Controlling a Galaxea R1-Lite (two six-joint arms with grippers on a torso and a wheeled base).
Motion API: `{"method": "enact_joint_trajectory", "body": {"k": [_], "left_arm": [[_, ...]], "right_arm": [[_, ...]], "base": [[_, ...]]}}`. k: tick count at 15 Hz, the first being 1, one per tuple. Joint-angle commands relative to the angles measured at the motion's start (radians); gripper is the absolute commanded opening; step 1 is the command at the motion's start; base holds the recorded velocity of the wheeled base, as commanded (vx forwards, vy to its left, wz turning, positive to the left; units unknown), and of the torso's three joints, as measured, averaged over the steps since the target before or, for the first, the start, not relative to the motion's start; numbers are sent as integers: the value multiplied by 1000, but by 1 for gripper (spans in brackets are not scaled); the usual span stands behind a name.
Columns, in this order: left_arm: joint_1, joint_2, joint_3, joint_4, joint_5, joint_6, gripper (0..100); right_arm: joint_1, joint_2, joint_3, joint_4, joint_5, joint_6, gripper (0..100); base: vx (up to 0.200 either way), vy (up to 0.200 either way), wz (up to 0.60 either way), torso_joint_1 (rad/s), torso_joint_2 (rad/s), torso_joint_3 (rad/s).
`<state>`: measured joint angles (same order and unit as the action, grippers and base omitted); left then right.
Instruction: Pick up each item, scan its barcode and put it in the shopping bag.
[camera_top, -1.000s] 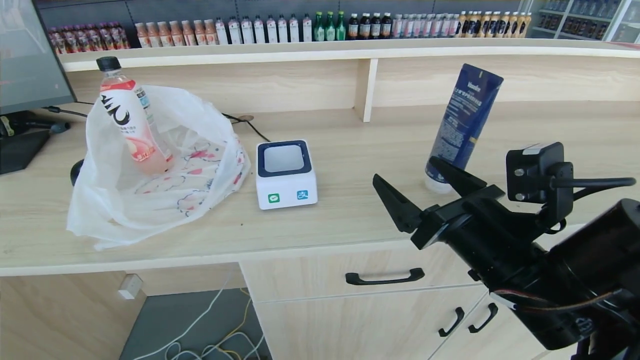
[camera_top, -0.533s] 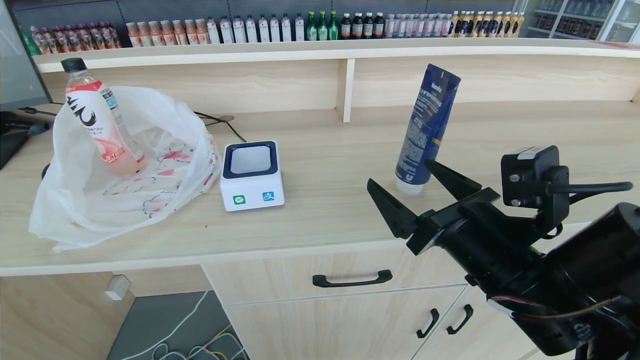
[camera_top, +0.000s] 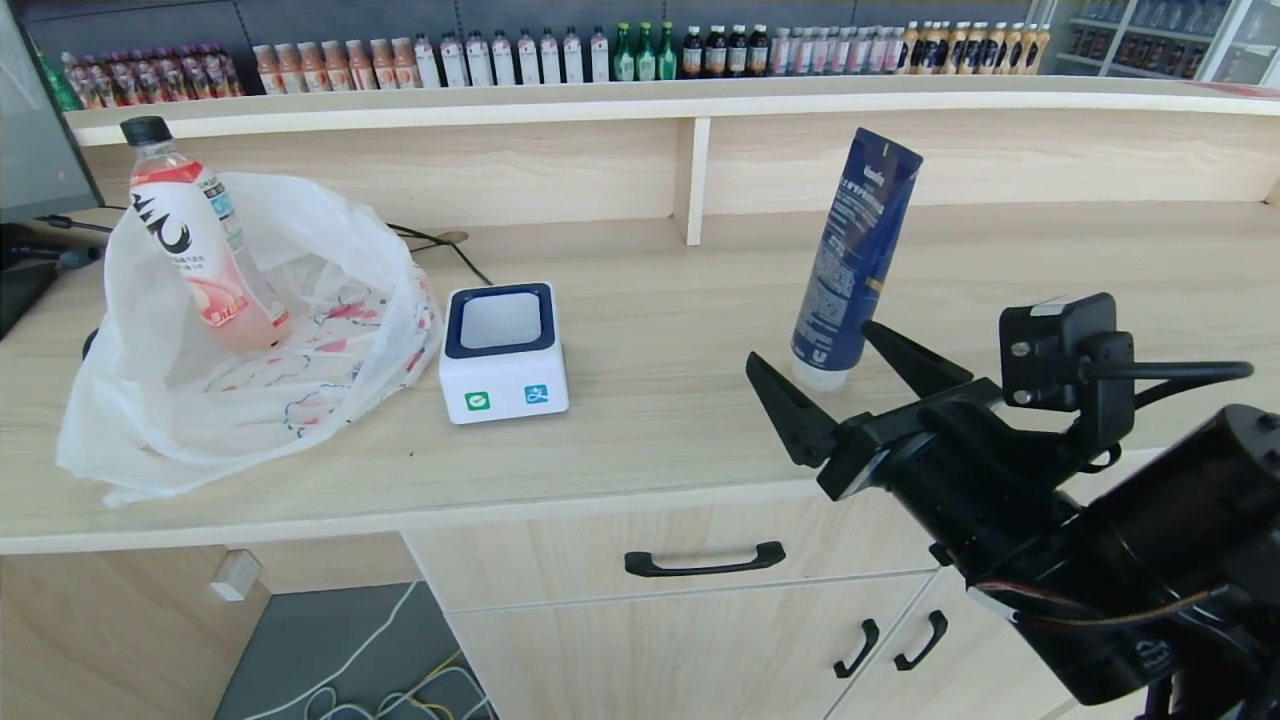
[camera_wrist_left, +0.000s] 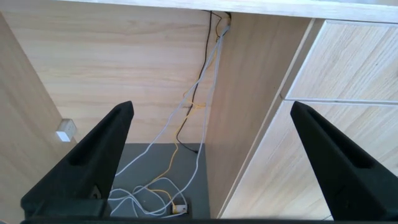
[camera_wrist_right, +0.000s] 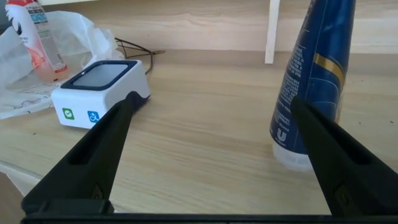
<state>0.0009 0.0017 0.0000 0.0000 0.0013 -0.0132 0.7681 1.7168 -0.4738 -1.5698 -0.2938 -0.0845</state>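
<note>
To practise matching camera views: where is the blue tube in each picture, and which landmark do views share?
Head view: blue tube upright, right of centre.
Right wrist view: blue tube beyond right claw.
Left wrist view: aimed at hanging cables.
Shared landmark: white scanner.

Shop counter setup here: a long light wood-grain bench (camera_top: 650, 450) with a raised wooden back ledge (camera_top: 900, 95), propped by an upright wooden divider (camera_top: 686, 180). Behind that, a long row of colourful drink bottles (camera_top: 560, 55) lines a dark grey wall (camera_top: 350, 15). Under the bench you get pale wooden drawers (camera_top: 540, 550) with black curved handles (camera_top: 703, 560), plus an open nook with grey floor (camera_top: 320, 640) and loose white and yellow cables (camera_top: 400, 690). Light's bright and even.
</note>
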Motion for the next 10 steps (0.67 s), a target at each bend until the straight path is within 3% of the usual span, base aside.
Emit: {"method": "enact_joint_trajectory", "body": {"k": [1,3,6,8,10], "left_arm": [[1,0,0,0,0,-1,100],[1,0,0,0,0,-1,100],[1,0,0,0,0,-1,100],[1,0,0,0,0,-1,100],[1,0,0,0,0,-1,100]], "right_arm": [[-1,1,9,-1,-7,2,100],[-4,-13,37,-1,-10,0,100],[-79,-80,107,-1,-7,-1,100],[-115,-92,67,-1,27,-3,100],[-119,-98,-22,102,51,-3,100]], "base": [[0,0,0,0,0,0],[0,0,0,0,0,0],[0,0,0,0,0,0],[0,0,0,0,0,0],[0,0,0,0,0,0]]}}
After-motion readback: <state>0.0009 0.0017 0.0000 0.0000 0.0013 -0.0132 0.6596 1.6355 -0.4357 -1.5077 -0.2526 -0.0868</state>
